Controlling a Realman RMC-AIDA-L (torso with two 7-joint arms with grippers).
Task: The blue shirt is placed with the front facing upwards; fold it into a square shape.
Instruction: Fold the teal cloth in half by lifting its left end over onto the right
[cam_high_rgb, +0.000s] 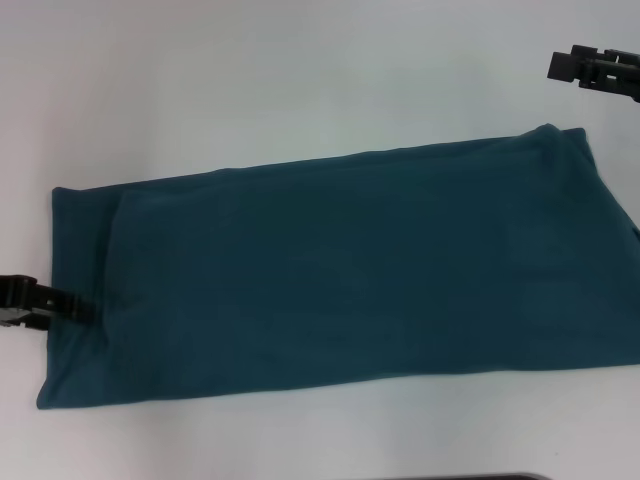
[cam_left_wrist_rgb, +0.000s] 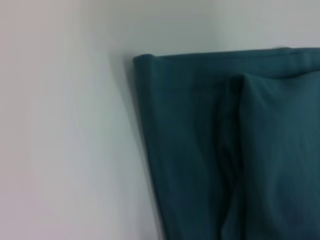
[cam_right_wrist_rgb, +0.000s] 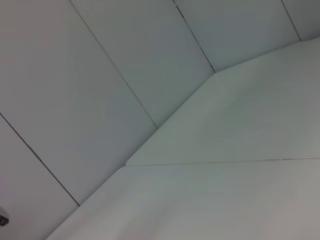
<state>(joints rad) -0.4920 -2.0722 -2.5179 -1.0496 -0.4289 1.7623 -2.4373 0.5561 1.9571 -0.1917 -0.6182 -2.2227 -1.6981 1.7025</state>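
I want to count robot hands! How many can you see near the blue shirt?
2. The left gripper is at the blue shirt's left end. The right gripper is off the cloth, past its far right corner.

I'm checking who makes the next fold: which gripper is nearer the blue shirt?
Left. The left gripper sits at the blue shirt's left end, overlapping its edge. The right gripper is off the cloth, beyond its far right corner.

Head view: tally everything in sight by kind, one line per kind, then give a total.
Blue shirt, folded into a long strip: 1
Claws: 2, the left claw at the shirt's left end, the right claw over the table, clear of the shirt
White table: 1
Total: 4
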